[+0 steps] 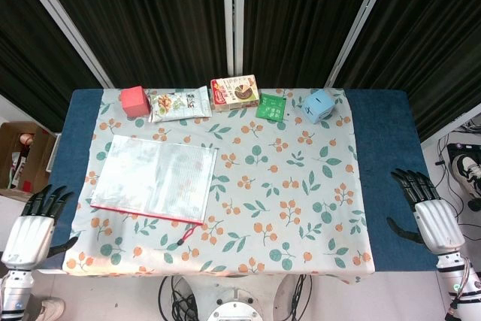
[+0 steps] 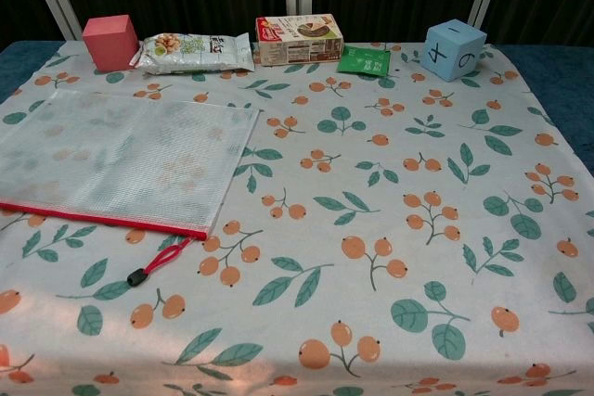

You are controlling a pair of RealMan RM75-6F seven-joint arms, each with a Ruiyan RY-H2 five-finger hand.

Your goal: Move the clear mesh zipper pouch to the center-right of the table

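The clear mesh zipper pouch (image 1: 154, 177) (image 2: 116, 159) lies flat on the left half of the floral cloth, its red zipper edge toward the front and a red pull cord (image 2: 160, 260) trailing off its front right corner. My left hand (image 1: 34, 224) hovers off the table's front left corner, fingers spread, holding nothing. My right hand (image 1: 430, 210) hangs beside the front right edge, also spread and empty. Neither hand shows in the chest view.
Along the back edge stand a red cube (image 1: 135, 101), a snack bag (image 1: 179, 103), a printed box (image 1: 234, 92), a green packet (image 1: 271, 107) and a blue cube (image 1: 318, 105). Blue table (image 1: 379, 140) strips flank the cloth.
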